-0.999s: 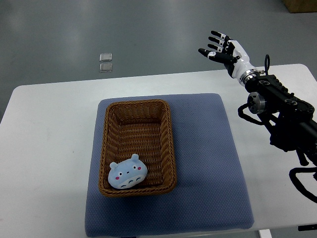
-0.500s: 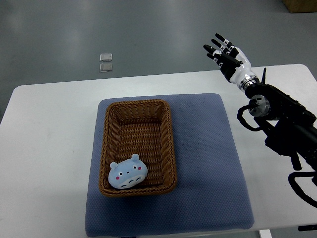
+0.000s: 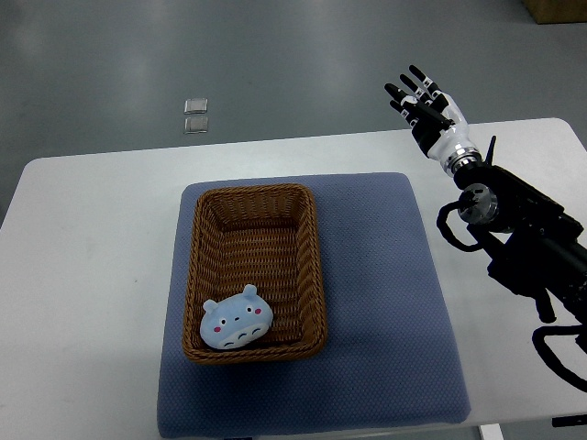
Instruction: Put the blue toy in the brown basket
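Blue toy [image 3: 237, 323] lies inside brown basket [image 3: 253, 271], near end; right hand [image 3: 427, 112] well apart, up-right, fingers spread, empty; left arm unseen

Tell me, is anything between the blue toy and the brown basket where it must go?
Nothing visible: the blue toy already lies inside the brown basket, at its near end. The right hand is open, far from both.

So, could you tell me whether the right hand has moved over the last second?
Yes: the right hand shifted rightward, further from the brown basket.
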